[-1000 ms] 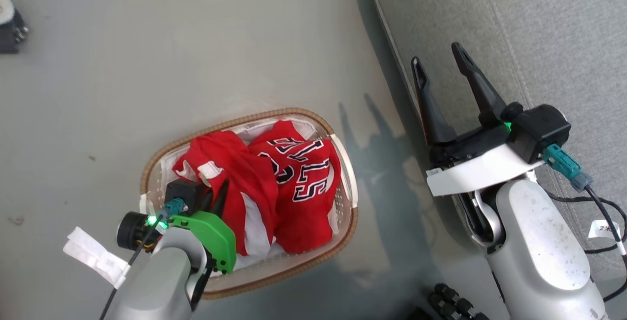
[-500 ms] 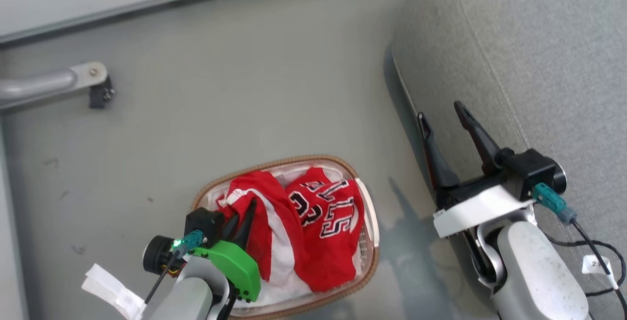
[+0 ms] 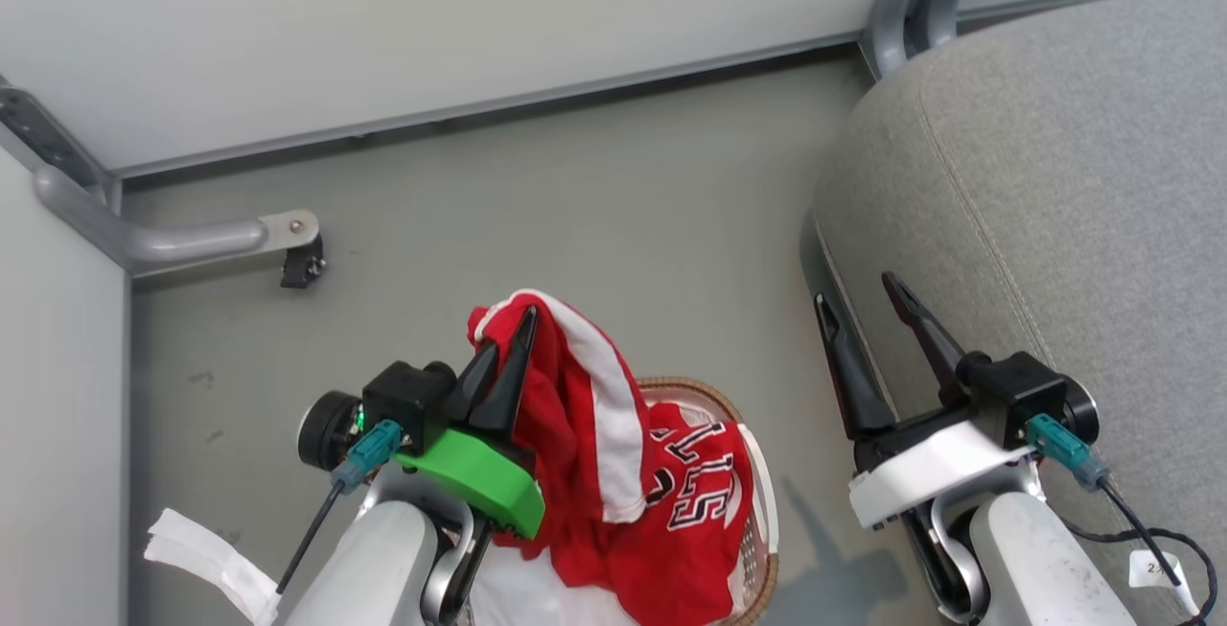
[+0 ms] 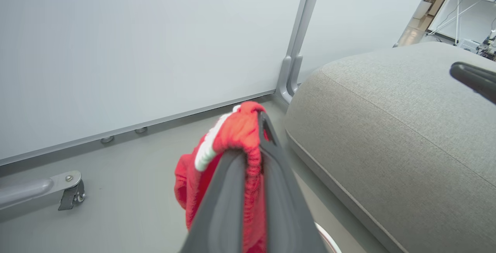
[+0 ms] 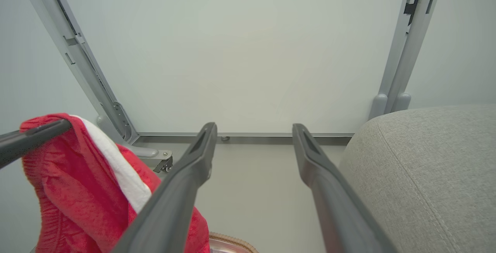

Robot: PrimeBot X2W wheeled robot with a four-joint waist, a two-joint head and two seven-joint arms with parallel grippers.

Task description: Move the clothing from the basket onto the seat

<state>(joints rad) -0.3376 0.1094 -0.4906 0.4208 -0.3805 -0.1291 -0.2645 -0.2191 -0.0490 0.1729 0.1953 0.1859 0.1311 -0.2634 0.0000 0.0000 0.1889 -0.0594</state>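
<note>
Head view has the left gripper [image 3: 516,334], a second ago low in the basket [image 3: 705,388], now raised above it and clamped on the red white-striped garment [image 3: 585,415], so the first lift looks under way; the garment hangs from the fingertips, trailing over the BULLS jersey [image 3: 695,501] left in the basket, while the right gripper [image 3: 855,290] gapes empty at the edge of the grey seat [image 3: 1054,175]

My left end effector [image 3: 513,334] has two long dark fingers, a bright green cover [image 3: 474,477], a teal plug [image 3: 369,449] and a thin black cable [image 3: 307,542]. My right end effector [image 3: 855,290] has the same dark fingers, a white band [image 3: 920,477] and a white tag [image 3: 1150,568]. I see pale grey forearms [image 3: 1035,559].
</note>
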